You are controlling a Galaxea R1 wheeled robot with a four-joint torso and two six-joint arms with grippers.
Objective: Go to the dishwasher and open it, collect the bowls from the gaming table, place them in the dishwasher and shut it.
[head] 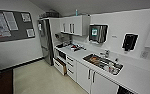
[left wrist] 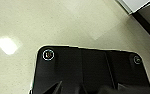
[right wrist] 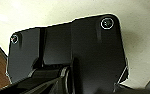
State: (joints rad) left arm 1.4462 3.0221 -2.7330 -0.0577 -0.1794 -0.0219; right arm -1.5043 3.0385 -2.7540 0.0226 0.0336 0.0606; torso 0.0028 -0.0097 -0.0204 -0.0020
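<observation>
Dishwasher (head: 123, 90) sits dark under the counter (head: 131, 75) right of the sink (head: 103, 63); grippers' state cannot be told.

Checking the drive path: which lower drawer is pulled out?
The bottom drawer nearest the steel fridge: it juts out over the floor, showing a brown side; the other white fronts sit flush.

The kitchen holds one tall steel fridge (head: 44, 41), one sink (head: 102, 64) sunk in one white tabletop (head: 131, 77), and one noticeboard (head: 11, 25) on the wall. Two dark dispensers hang above the tabletop, one (head: 98, 33) nearer the fridge and one (head: 130, 41) farther along. One drawer (head: 61, 65) stands pulled open.
</observation>
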